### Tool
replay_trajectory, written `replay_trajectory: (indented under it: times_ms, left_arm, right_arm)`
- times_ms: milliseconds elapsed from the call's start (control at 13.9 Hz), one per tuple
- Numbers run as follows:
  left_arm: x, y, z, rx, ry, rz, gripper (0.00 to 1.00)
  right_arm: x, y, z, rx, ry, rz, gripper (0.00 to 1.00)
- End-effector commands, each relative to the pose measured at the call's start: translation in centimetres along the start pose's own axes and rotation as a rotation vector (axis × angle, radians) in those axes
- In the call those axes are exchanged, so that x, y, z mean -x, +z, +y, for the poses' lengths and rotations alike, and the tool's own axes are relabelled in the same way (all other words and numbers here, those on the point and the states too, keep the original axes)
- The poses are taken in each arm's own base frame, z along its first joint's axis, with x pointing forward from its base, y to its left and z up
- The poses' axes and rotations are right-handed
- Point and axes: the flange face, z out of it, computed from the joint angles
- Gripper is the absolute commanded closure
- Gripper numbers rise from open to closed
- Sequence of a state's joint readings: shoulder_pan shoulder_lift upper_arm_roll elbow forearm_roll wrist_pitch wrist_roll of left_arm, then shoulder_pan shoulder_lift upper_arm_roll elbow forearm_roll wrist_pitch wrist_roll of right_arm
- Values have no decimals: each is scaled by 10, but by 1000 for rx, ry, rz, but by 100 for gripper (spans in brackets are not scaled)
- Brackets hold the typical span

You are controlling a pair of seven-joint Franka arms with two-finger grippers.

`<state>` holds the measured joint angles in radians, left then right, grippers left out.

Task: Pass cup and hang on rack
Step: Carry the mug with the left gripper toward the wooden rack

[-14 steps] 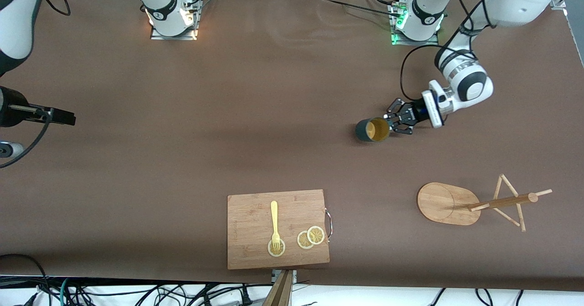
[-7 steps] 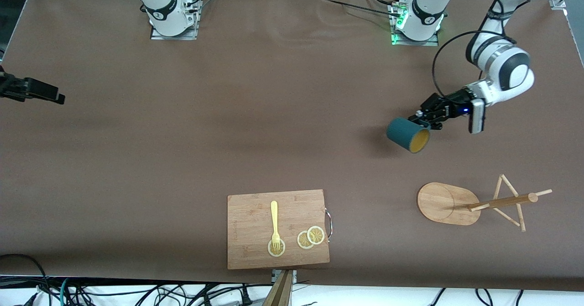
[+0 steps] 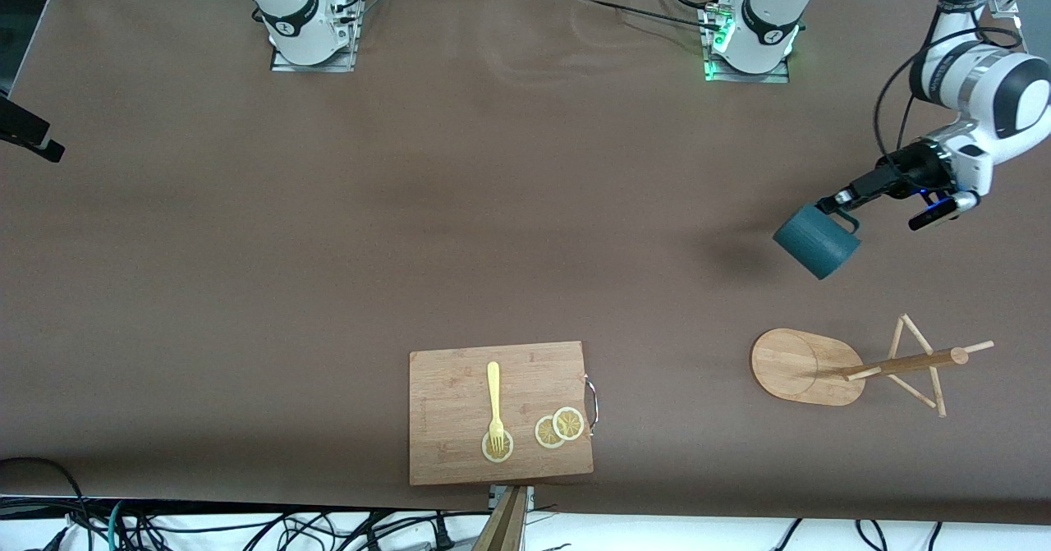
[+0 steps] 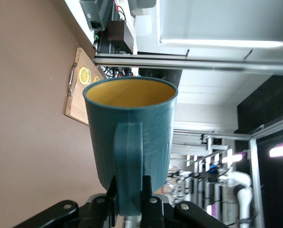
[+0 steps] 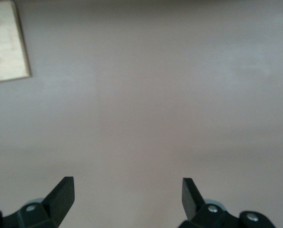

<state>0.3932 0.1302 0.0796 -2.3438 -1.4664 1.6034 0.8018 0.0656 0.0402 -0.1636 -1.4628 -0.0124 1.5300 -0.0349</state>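
The dark teal cup [image 3: 815, 243] hangs tilted in the air, with my left gripper [image 3: 833, 202] shut on its loop handle. It is over bare table toward the left arm's end, farther from the front camera than the rack [image 3: 800, 366]. In the left wrist view the cup [image 4: 131, 118] shows its yellowish inside, and the left gripper [image 4: 129, 183] pinches the handle from both sides. The bamboo rack sits on its oval base, its post [image 3: 903, 363] and thin pegs bare. My right gripper [image 5: 128, 187] is open over bare table with nothing between its fingers.
A wooden cutting board [image 3: 460, 461] lies near the table's front edge with a yellow fork [image 3: 493, 399] and lemon slices [image 3: 560, 428] on it. Its corner shows in the right wrist view [image 5: 5, 42]. Brown table stretches between the board and the rack.
The left arm has carried the cup toward its own end of the table and tipped it until its inside no longer faces the front camera. The right arm has drawn back to the view's edge.
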Motion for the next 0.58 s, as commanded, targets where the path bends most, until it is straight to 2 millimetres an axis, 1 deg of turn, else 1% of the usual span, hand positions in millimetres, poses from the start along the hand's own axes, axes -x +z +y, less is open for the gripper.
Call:
replay_trajectory:
  times_ms: [0, 72, 144, 216, 288, 359, 503]
  left_arm:
    - [-29, -22, 17, -26, -140, -58, 100]
    - [-41, -31, 21, -52, -179, -64, 100]
    - [-50, -36, 22, -43, -220, -69, 100]
    - [-56, -40, 19, -41, -244, -69, 100]
    - [-61, -40, 15, -42, -262, -71, 100]
    - [-69, -44, 10, -33, -273, -76, 100]
    - [-92, -53, 0, -29, -285, -85, 100]
  right_arm:
    - [12, 2, -14, 46, -33, -23, 0]
    - [14, 9, -8, 50, -23, -43, 0]
    - [13, 17, -4, 47, -28, -56, 0]
    - [13, 20, -1, 48, -39, -64, 0]
    - [15, 18, -4, 51, -40, -69, 0]
    - [16, 17, -5, 46, -35, -76, 0]
    - [18, 16, -4, 37, -18, -97, 0]
